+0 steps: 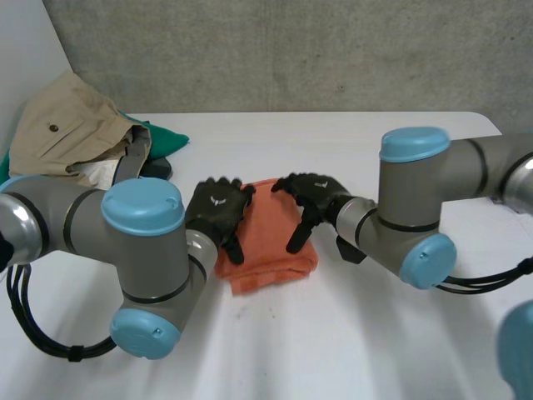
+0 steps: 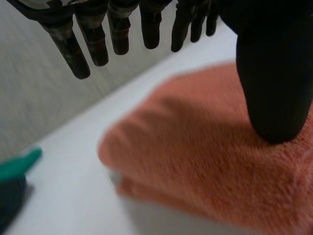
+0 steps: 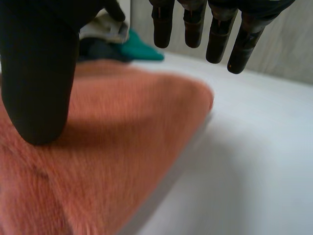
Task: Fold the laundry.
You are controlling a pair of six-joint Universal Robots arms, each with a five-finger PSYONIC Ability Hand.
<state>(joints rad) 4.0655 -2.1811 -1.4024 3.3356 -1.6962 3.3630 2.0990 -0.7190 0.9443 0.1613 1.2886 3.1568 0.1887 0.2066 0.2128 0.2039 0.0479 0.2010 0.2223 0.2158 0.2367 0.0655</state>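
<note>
A folded orange cloth (image 1: 271, 237) lies in the middle of the white table (image 1: 350, 333). My left hand (image 1: 218, 210) is moving fast over its left edge, open, fingers straight; in the left wrist view its thumb (image 2: 274, 83) is over the orange cloth (image 2: 205, 152) while the fingers (image 2: 98, 39) hang clear above it. My right hand (image 1: 310, 200) is over the cloth's right side, open; in the right wrist view its thumb (image 3: 39, 73) touches the orange cloth (image 3: 112, 147) and the fingers (image 3: 220, 34) are spread above the far edge.
At the back left of the table lies a pile of laundry: a beige garment (image 1: 71, 125), a green cloth (image 1: 162, 137) and something dark (image 1: 154, 167). The green cloth (image 3: 142, 51) lies beyond the orange one. A grey wall (image 1: 291, 50) stands behind the table.
</note>
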